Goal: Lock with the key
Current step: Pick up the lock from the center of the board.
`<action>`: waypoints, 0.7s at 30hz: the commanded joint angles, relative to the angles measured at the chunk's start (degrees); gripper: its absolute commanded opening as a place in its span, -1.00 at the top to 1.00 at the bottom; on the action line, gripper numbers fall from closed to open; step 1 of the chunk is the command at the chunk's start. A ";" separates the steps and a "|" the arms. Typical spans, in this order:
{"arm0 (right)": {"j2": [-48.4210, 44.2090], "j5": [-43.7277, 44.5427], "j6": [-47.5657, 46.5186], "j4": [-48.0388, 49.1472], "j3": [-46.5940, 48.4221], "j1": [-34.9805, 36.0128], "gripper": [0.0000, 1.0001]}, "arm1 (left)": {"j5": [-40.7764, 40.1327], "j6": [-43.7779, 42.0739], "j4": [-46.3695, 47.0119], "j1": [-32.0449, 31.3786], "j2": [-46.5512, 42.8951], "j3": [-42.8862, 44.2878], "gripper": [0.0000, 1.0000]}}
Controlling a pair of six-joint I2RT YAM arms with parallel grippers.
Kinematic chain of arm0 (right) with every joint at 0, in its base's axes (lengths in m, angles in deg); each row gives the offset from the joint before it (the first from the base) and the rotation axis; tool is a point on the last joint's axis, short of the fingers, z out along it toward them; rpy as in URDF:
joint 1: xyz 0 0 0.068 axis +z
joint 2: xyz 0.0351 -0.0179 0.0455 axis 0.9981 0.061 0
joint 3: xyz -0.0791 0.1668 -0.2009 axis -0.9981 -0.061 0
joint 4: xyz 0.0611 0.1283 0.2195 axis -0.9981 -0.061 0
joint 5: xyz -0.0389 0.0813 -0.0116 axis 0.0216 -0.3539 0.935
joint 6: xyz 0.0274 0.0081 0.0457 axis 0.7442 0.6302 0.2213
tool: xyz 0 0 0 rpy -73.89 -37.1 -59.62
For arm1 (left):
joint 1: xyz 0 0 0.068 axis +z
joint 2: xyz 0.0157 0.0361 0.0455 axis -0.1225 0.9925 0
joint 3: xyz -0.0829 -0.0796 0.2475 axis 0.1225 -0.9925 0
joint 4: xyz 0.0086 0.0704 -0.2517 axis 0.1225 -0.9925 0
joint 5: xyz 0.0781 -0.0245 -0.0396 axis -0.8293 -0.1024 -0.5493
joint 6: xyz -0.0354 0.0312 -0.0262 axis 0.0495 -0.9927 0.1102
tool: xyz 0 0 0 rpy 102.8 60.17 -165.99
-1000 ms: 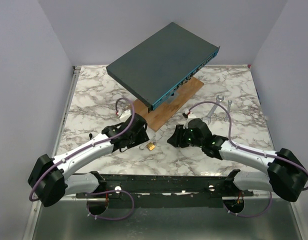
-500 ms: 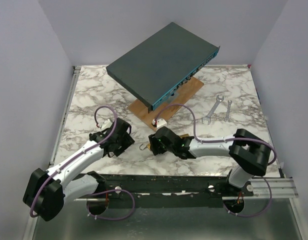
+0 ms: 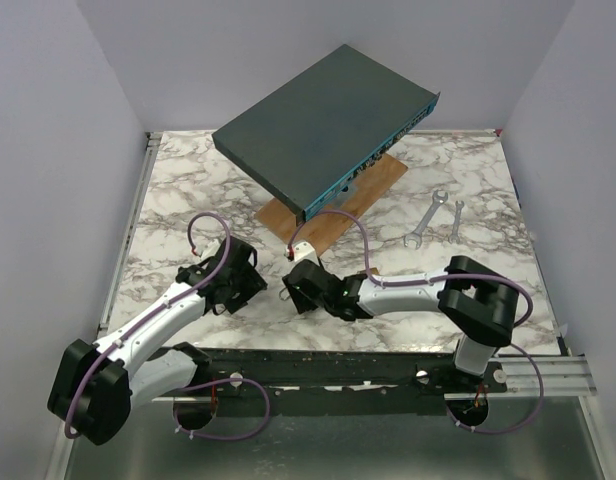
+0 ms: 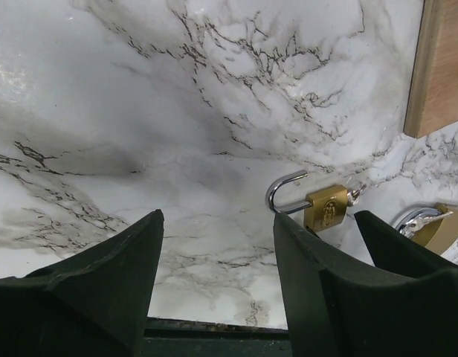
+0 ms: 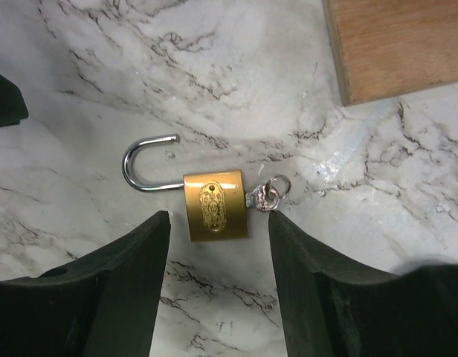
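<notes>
A brass padlock (image 5: 216, 204) lies flat on the marble table (image 5: 102, 74). Its steel shackle (image 5: 143, 167) is open and points left. A key (image 5: 268, 195) with a small ring sits in its right end. My right gripper (image 5: 219, 217) is open and hangs just above the padlock, with one finger on each side of the body. My left gripper (image 4: 218, 219) is open and empty, left of the padlock (image 4: 327, 208). In the top view the padlock (image 3: 285, 294) peeks out between the left gripper (image 3: 250, 285) and the right gripper (image 3: 296, 284).
A dark grey flat box (image 3: 323, 125) rests tilted on a wooden board (image 3: 333, 215) behind the grippers. Two wrenches (image 3: 425, 220) lie at the right. The board's corner (image 5: 400, 44) is close to the padlock. The table's front edge (image 4: 214, 327) is just below the left gripper.
My right arm has swung left across the table to hover over the padlock. My left gripper has drawn back to the left. The padlock has stayed where it was.
</notes>
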 commanded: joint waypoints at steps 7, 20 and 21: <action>3.01 4.50 1.38 -3.78 2.29 1.43 -0.09 | 2.18 -2.55 2.05 1.08 -0.68 -0.27 -0.20; 3.05 4.59 3.05 -3.75 2.56 1.92 0.31 | 4.83 -10.54 4.75 1.52 0.64 0.45 -0.16; 2.62 4.59 3.25 -3.72 2.19 1.97 0.39 | 5.06 -12.84 5.15 1.44 0.71 1.04 -0.16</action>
